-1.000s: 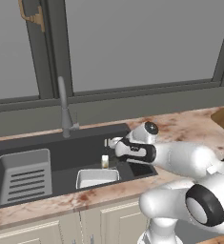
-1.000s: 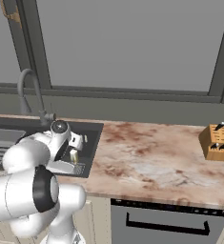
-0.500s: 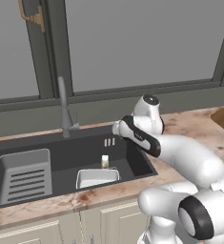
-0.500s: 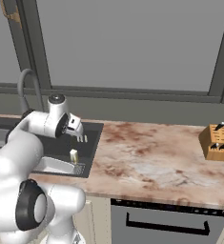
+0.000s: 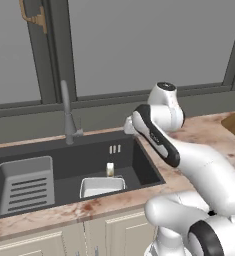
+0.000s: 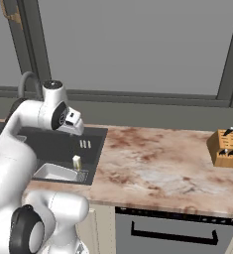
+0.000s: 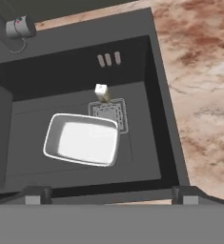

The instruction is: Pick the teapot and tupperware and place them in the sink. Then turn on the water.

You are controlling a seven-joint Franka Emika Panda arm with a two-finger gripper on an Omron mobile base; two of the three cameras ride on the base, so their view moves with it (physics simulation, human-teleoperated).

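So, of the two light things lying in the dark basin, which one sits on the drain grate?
The small teapot, standing at the grate's far edge. The white tupperware lies beside the grate on the sink floor and is much wider.

Sink: dark basin, seen from above, walls all around.
Tupperware: white container, lay on the sink floor near the front wall, open side up.
Teapot: small pale thing, stood just behind the tupperware, beside the drain grid.
Faucet: grey, at the back left corner.
Counter: marbled brown, along the right edge of the sink.
Fingertips: dark, stood far apart at the bottom, nothing between them.
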